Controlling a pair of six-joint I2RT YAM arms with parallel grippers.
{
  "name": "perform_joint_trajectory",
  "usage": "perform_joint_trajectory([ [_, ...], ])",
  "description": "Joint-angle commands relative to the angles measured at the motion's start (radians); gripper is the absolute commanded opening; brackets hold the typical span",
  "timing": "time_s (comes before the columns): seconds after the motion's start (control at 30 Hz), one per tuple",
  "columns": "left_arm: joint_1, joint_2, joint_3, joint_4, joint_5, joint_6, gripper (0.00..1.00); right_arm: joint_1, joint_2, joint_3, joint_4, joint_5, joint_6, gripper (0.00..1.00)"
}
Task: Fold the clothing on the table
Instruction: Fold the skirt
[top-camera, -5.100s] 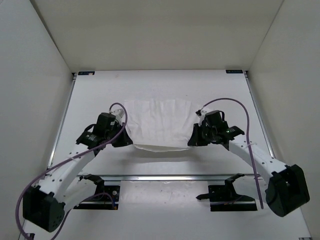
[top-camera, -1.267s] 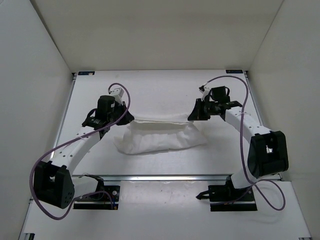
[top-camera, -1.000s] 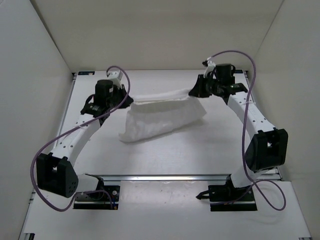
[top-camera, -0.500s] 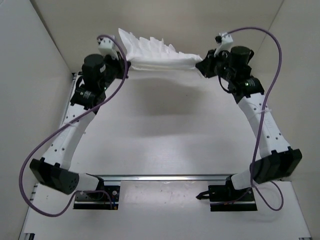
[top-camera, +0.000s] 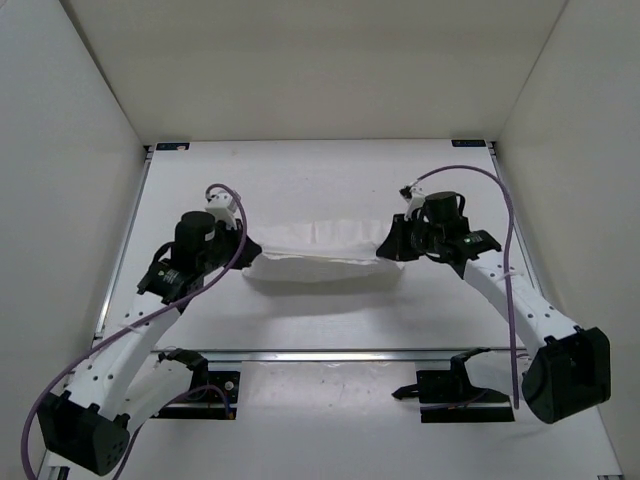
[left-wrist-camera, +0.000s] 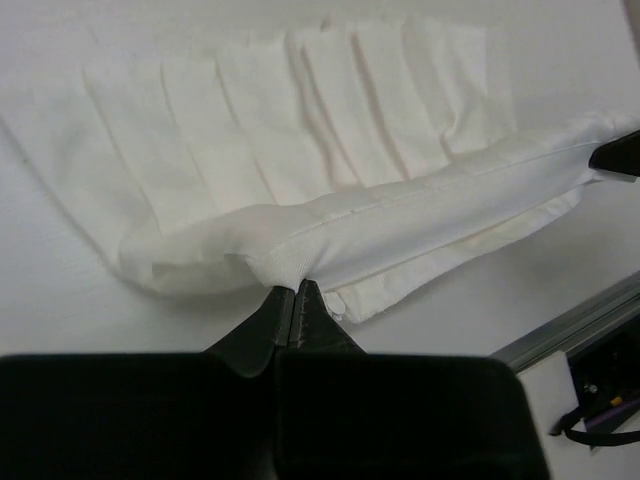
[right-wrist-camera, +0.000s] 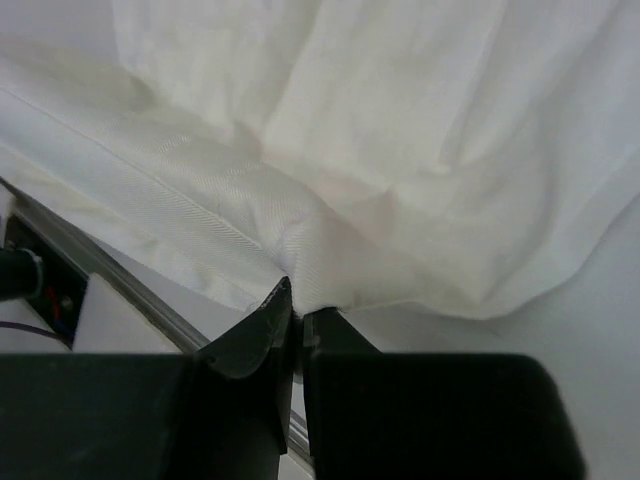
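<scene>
The clothing lies about the middle of the table, a little nearer to the front edge than to the far edge. It makes a long narrow band that runs from the left side to the right side.

The left gripper is closed tight on the left end of the band. In the left wrist view its fingers pinch a thick seamed edge, and this edge lies over a flat pleated layer that spreads on the table behind it. The right gripper is closed in the same way on the right end, with a small bunch of fabric between its fingertips.

It seems that a first fold along the length is nearly made, because the seamed edge is doubled over the lower layer. The fold is not finished, since both grippers hold their corners and the edge is well above the table. What probably remains is to set this edge down and let go. The long band then needs at least one more fold, from side to side.
</scene>
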Motion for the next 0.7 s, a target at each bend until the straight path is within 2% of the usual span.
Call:
perform_joint_trajectory([
  [0.0,0.111,0.026,0.078,-0.036,-0.102,0.025,0.0,-0.115,-0.023,0.079,0.003,0.076,-0.004,0.0],
  [0.07,0.125,0.101,0.081,-0.009,-0.102,0.028,0.0,-0.197,0.07,0.096,0.011,0.005,-0.027,0.0],
  [0.13,0.106,0.166,0.061,0.039,-0.105,0.024,0.0,-0.209,0.158,0.116,0.018,-0.015,-0.058,0.0],
  [0.2,0.112,0.236,0.027,0.071,-0.084,-0.008,0.0,-0.2,0.252,0.155,0.023,-0.038,-0.075,0.0],
  [0.33,0.144,0.267,-0.077,0.131,-0.097,-0.079,0.0,-0.15,0.44,0.266,0.072,-0.04,-0.073,0.0],
  [0.43,0.156,0.344,-0.064,0.136,-0.129,-0.067,0.0,-0.13,0.586,0.385,0.075,-0.023,-0.078,0.0],
  [0.47,0.164,0.362,-0.053,0.127,-0.142,-0.067,0.04,-0.125,0.605,0.404,0.062,-0.021,-0.079,0.03],
  [0.5,0.164,0.393,-0.041,0.127,-0.148,-0.071,0.24,-0.137,0.644,0.46,0.037,-0.029,-0.078,0.09],
  [0.53,0.178,0.417,-0.018,0.12,-0.148,-0.074,0.36,-0.143,0.661,0.485,0.029,-0.032,-0.079,0.25],
  [0.57,0.193,0.421,0.001,0.108,-0.148,-0.085,0.62,-0.149,0.684,0.532,0.005,-0.026,-0.085,0.37],
  [0.6,0.199,0.425,0.007,0.102,-0.148,-0.087,0.98,-0.157,0.683,0.56,-0.003,-0.024,-0.092,0.45],
  [0.67,0.216,0.39,0.033,0.099,-0.146,-0.073,0.99,-0.165,0.659,0.59,0.009,-0.009,-0.09,0.74],
])
